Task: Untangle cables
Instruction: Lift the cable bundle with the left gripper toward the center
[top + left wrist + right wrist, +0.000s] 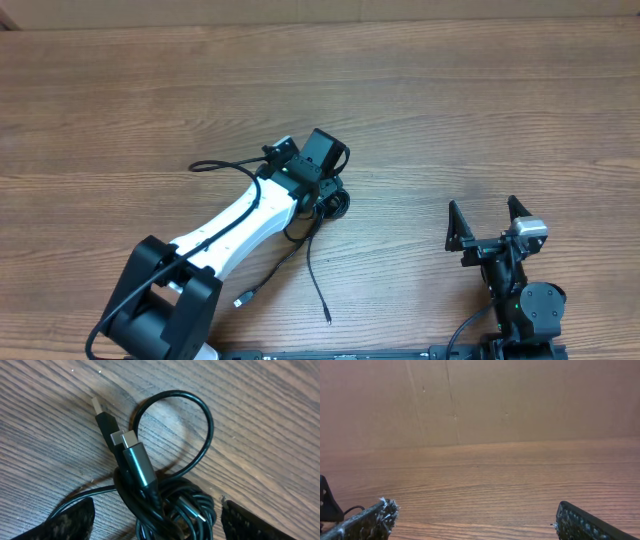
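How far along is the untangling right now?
Done: little; two loose ends trail free on the table. In hand: the left tool hangs open astride the cables, gripping nothing. Left: the whole tangle, coiled tight beside the silvery plugs; the right tool sits open, well away.

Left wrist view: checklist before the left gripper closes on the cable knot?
1. Is the left gripper open, fingers either side of the knot: ok.
2. Do the thin black cables sit knotted between those fingers: ok.
3. Are the silvery plug ends clear of the fingers: ok.
4. Is the right gripper open, away from the cables: ok.
5. Which strand lies on top in the knot: cannot tell.
6. Do loose tails lie on the brown wooden table: ok.
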